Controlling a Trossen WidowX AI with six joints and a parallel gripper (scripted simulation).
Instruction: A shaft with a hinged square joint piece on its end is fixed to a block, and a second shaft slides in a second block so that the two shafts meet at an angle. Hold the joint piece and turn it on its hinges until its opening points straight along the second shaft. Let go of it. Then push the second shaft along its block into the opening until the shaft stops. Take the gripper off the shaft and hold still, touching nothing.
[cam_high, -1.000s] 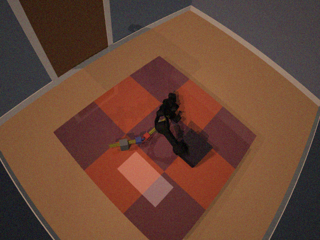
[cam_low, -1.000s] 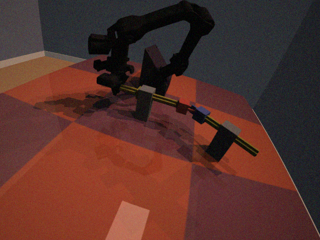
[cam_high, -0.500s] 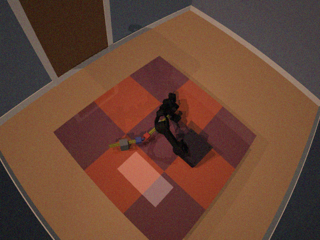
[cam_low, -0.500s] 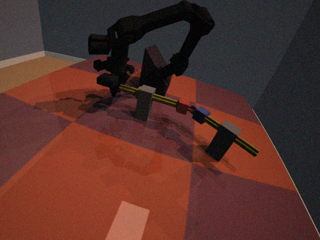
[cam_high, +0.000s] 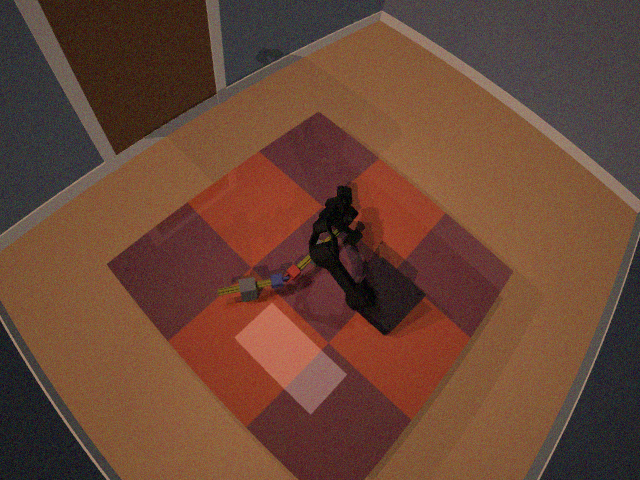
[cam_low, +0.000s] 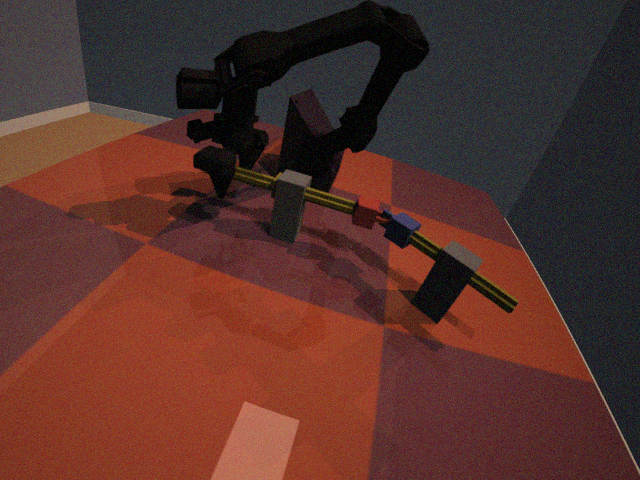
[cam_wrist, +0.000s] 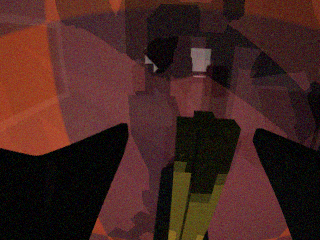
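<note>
My gripper (cam_low: 235, 178) (cam_wrist: 192, 132) is open, its fingers spread on both sides of the outer end of the second shaft (cam_low: 253, 177) (cam_wrist: 192, 205), with gaps beside it in the wrist view. This yellow ribbed shaft runs through a grey block (cam_low: 289, 214) to the red square joint piece (cam_high: 293, 271) (cam_low: 364, 212) and meets it; the two look in line. A small hinge links the red piece to a blue piece (cam_high: 277, 280) (cam_low: 402, 229) on the other shaft (cam_high: 227, 291) (cam_low: 493, 292), which passes through its own grey block (cam_high: 248, 289) (cam_low: 447, 281). The arm hides the second shaft's block in the top view.
The arm's dark base (cam_high: 392, 297) stands behind the second shaft's block in the exterior view. The arm arches over that shaft. A pale rectangle (cam_high: 289, 356) (cam_low: 258, 444) lies on the orange and purple checkered surface (cam_high: 253, 206) (cam_low: 206, 361), away from the shafts.
</note>
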